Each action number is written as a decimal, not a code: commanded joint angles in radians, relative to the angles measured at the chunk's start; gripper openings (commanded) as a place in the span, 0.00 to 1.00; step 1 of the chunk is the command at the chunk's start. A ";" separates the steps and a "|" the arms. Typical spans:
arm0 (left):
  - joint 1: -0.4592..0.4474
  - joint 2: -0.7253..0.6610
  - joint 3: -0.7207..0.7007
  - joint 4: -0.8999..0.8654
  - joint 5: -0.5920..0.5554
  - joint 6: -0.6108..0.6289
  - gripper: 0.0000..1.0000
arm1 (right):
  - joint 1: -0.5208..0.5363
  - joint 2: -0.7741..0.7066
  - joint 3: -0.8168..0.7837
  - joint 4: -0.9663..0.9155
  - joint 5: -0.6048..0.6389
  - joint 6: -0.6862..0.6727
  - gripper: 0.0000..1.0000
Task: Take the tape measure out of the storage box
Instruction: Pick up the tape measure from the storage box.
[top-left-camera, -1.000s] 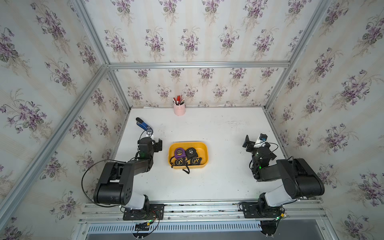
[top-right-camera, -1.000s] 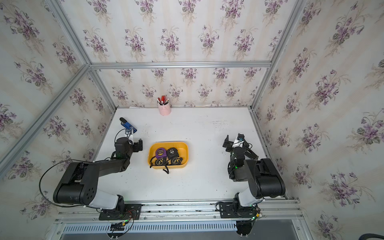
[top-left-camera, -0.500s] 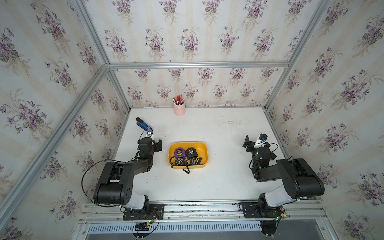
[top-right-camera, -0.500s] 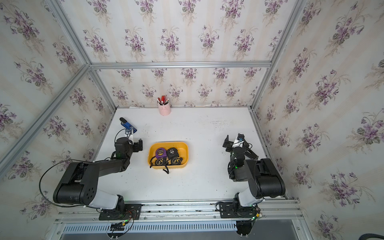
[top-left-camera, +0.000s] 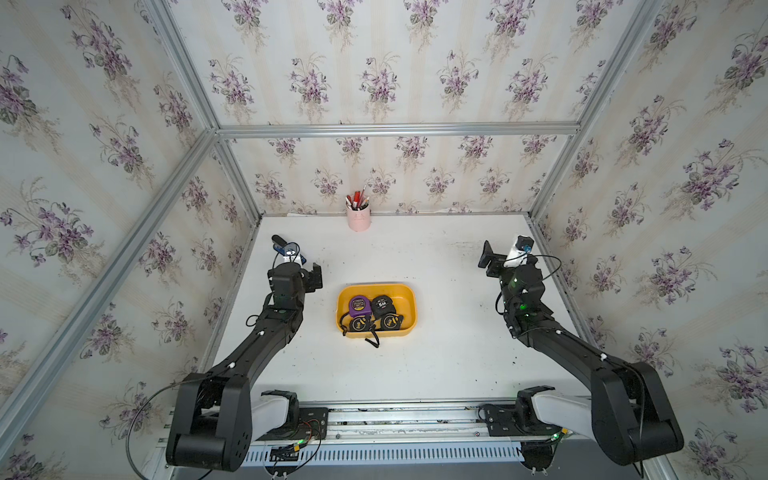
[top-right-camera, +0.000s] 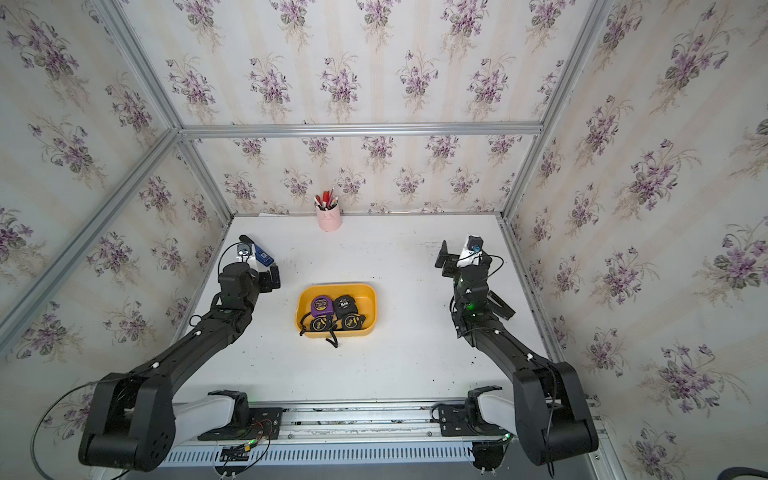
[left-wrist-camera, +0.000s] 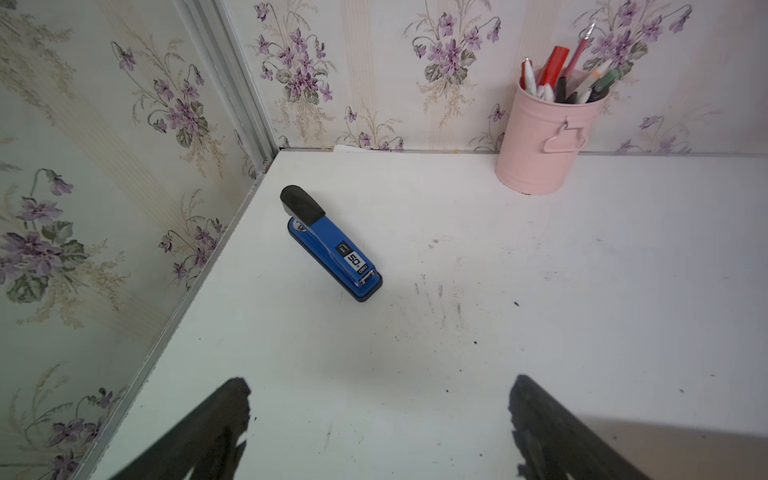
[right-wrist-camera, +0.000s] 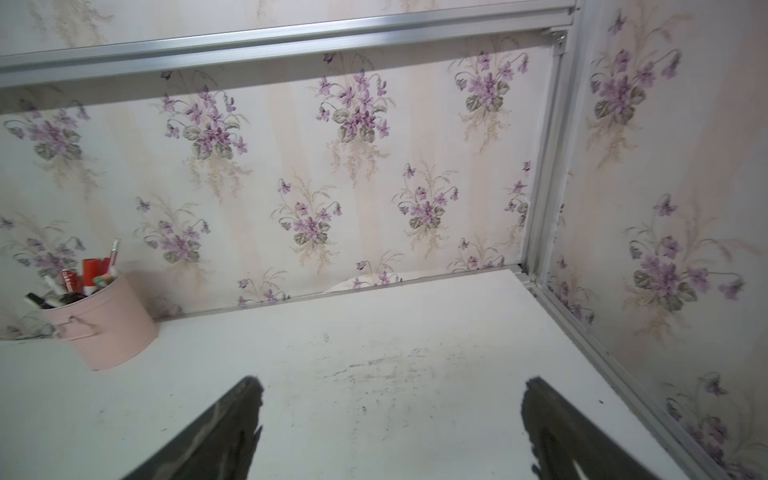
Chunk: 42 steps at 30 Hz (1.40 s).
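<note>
I read the white table (top-left-camera: 415, 374) as a clock face, with 6 at my bases and 12 at the back wall. Nearest me is open tabletop, and my two arms reach out over it from 7 and 5.

At about the centre sits the storage box (top-left-camera: 404, 300), a shallow yellow tub lying flat on the table. All four tape measures lie inside it, packed close together. On the near side are a yellow-faced tape measure (top-left-camera: 358, 324) at 7 of the tub and a second yellow-faced tape measure (top-left-camera: 391, 322) at 5. Behind them are a purple tape measure (top-left-camera: 360, 305) at 11 and a black tape measure (top-left-camera: 382, 305) at 1. A black strap (top-left-camera: 372, 340) spills over the near rim onto the table at 6 of the tub.

Farther out, my left gripper (left-wrist-camera: 380, 397) hangs over the table at 10 of the tub, well apart from it. Its jaws are spread wide, with only tabletop between them. My right gripper (right-wrist-camera: 390, 395) hangs at 2 of the tub, farther off than the left. Its jaws are spread just as wide and hold nothing. Neither gripper touches the tub or anything in it.

Beyond my left gripper, at 10 of the table and near the side wall, a blue stapler (left-wrist-camera: 332, 245) with a black cap lies on its base. At 12 a pink pen cup (top-left-camera: 358, 220) full of pens stands upright against the flowered back wall (top-left-camera: 415, 183).
</note>
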 joint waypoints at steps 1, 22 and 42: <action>-0.074 -0.040 0.111 -0.284 -0.002 -0.059 1.00 | 0.005 -0.019 0.061 -0.296 -0.111 0.151 1.00; -0.427 0.283 0.570 -0.909 0.057 -0.591 1.00 | 0.510 0.105 0.395 -0.886 -0.052 0.202 1.00; -0.562 0.618 0.777 -0.991 0.116 -0.606 0.99 | 0.510 -0.012 0.337 -0.881 0.016 0.211 1.00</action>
